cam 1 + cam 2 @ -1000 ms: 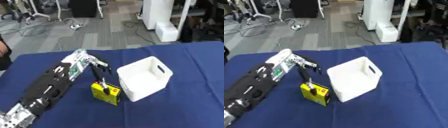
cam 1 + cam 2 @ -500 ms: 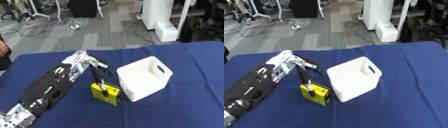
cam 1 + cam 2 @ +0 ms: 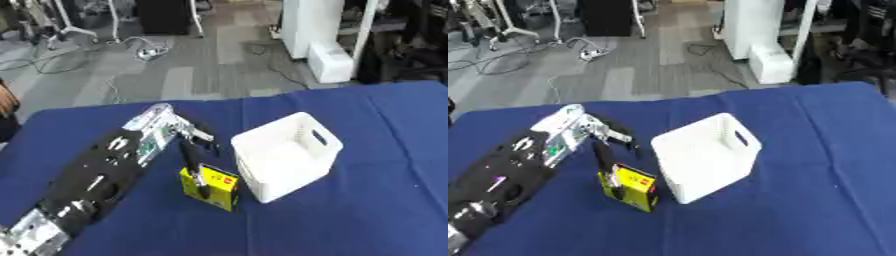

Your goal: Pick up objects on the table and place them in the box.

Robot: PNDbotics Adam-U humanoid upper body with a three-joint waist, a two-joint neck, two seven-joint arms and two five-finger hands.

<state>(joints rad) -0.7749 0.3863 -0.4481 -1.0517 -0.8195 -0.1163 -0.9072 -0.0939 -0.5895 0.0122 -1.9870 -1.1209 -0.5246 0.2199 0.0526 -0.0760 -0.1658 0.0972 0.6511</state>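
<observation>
A yellow box (image 3: 220,184) with black markings stands upright on the blue table (image 3: 367,210), close against the left side of the white basket (image 3: 285,155). My left arm comes in from the lower left. My left hand (image 3: 186,143) is at the box, with one dark finger (image 3: 608,167) running down its front face and the hand still open. Other fingers point right, above the box. The basket sits level mid-table, and its inside shows only white. My right hand shows in neither view.
The blue cloth covers the whole table, with bare room to the right of and in front of the basket. Beyond the far edge are a grey floor with cables, a white cabinet (image 3: 322,35) and stands.
</observation>
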